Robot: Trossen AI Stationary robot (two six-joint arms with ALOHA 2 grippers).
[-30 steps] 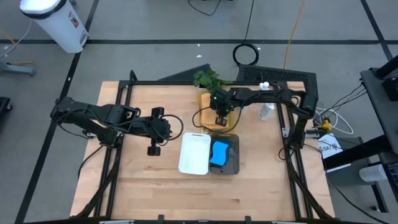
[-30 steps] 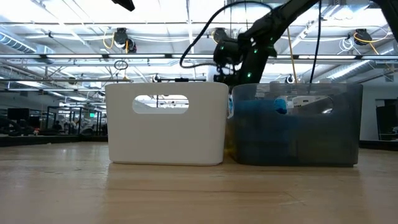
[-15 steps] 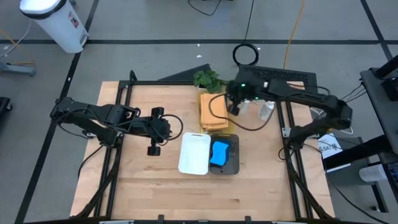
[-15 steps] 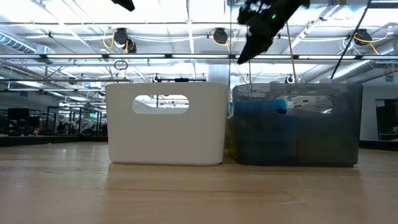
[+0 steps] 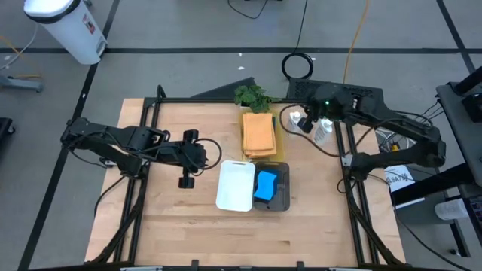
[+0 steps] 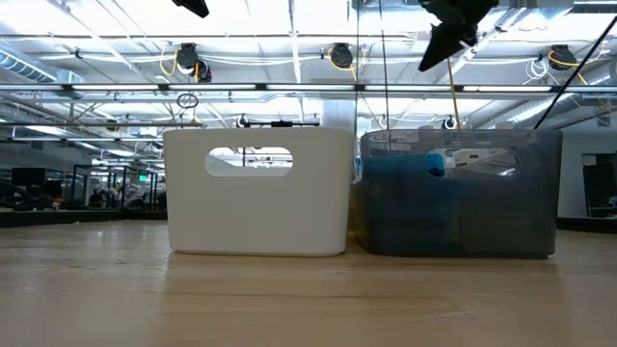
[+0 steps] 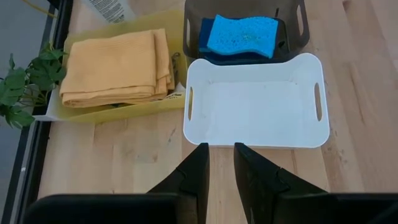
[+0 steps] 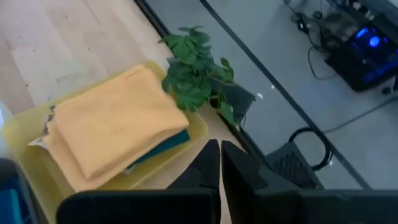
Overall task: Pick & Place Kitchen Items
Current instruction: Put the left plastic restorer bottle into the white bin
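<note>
Worktop (image 5: 188,226), light wood, framed in black rails, carried the lot. Item one: a white bin (image 5: 236,185) with handle slots, nothing visible inside in the left wrist view. Item two: a dark grey bin (image 5: 282,197) touching the white one, holding bright-blue sponges (image 5: 266,186); the topmost lay flat over another. Item three: a yellow tray (image 7: 118,107) just behind the bins, carrying a folded orange-tan cloth (image 5: 258,135) over a dark green cloth (image 8: 166,145) whose edge alone showed. Item four: white capped bottles (image 5: 322,132) at the worktop's far right edge; we could not count them. A leafy plant (image 5: 251,95) stood behind the tray.

The left gripper (image 5: 186,181) hung beside the white bin, jaws nearly together and grasping nothing that we could see. The right gripper (image 5: 305,123) was raised near the bottles, jaws clenched and empty.

We judged the step in hand to be the right arm's withdrawal up and away from the tray, the sponges already being binned. The next move would call for the right arm to go back to rest at the right side, leaving the bottles standing.
</note>
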